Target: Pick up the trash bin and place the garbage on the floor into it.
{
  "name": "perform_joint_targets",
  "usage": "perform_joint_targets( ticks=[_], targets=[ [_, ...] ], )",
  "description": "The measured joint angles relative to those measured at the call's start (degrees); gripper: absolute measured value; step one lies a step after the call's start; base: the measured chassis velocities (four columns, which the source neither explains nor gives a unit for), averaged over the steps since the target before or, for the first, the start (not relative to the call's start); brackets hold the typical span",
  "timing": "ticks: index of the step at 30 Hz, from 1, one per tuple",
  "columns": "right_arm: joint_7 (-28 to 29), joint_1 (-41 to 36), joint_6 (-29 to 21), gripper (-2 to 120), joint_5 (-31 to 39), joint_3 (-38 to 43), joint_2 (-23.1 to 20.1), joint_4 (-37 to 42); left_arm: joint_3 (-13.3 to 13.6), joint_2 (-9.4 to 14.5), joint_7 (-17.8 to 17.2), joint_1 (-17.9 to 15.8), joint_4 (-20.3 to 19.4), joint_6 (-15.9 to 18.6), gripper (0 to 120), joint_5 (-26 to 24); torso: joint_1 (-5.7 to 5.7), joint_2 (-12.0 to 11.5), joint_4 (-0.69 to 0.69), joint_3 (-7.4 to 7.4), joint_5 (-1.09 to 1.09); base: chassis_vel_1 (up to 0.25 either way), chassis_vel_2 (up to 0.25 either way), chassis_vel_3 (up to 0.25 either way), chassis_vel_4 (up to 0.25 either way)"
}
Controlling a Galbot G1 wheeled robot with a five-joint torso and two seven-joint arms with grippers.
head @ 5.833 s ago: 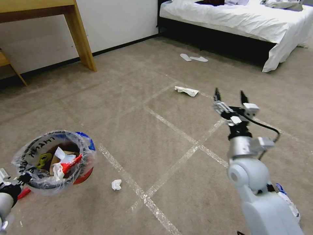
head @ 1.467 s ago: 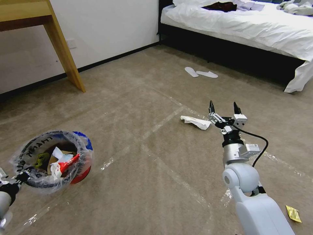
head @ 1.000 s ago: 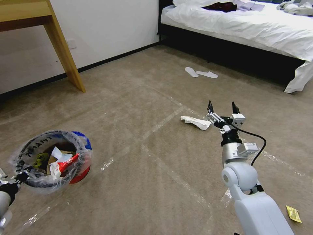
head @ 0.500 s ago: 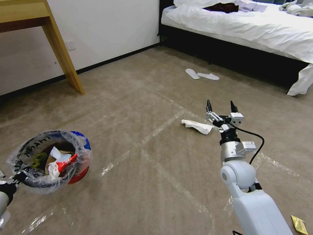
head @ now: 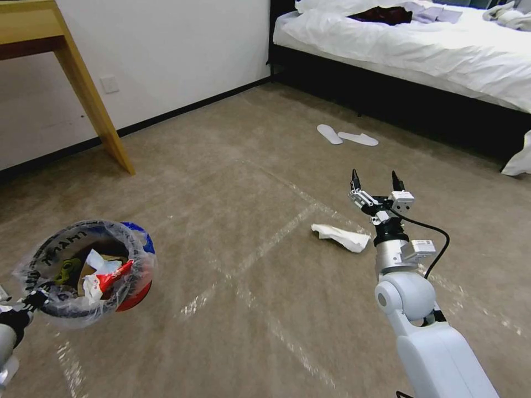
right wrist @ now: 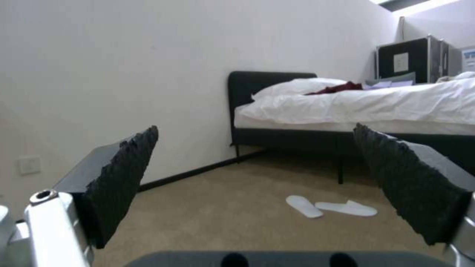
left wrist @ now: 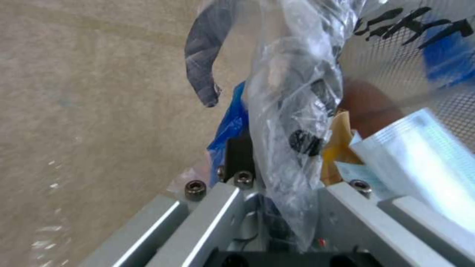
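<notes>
1. The head camera has swung and moved forward, so the whole scene has shifted: the wooden table leg (head: 94, 105) sits farther left than before, and the bed (head: 420, 50) has slid right.
2. The crumpled white tissue (head: 340, 236) on the floor (head: 221, 182) now lies lower in view, just left of the right arm's wrist; half a second ago it lay beside the right gripper (head: 376, 181).
3. The small tissue and yellow scrap seen earlier have passed from view.
</notes>
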Motion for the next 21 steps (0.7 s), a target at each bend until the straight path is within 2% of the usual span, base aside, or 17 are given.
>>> perform_joint_targets(
  ticks=[21],
  targets=[
    [0.2,0.1,0.2,100,-0.2,-0.7,0.2,-0.5,0.0,-0.4,0.1,-0.1,0.3,-0.2,0,0.3,-0.01,0.0,0.01,0.0,0.02,-0.139,0.138,0.14,-0.143]
  ],
)
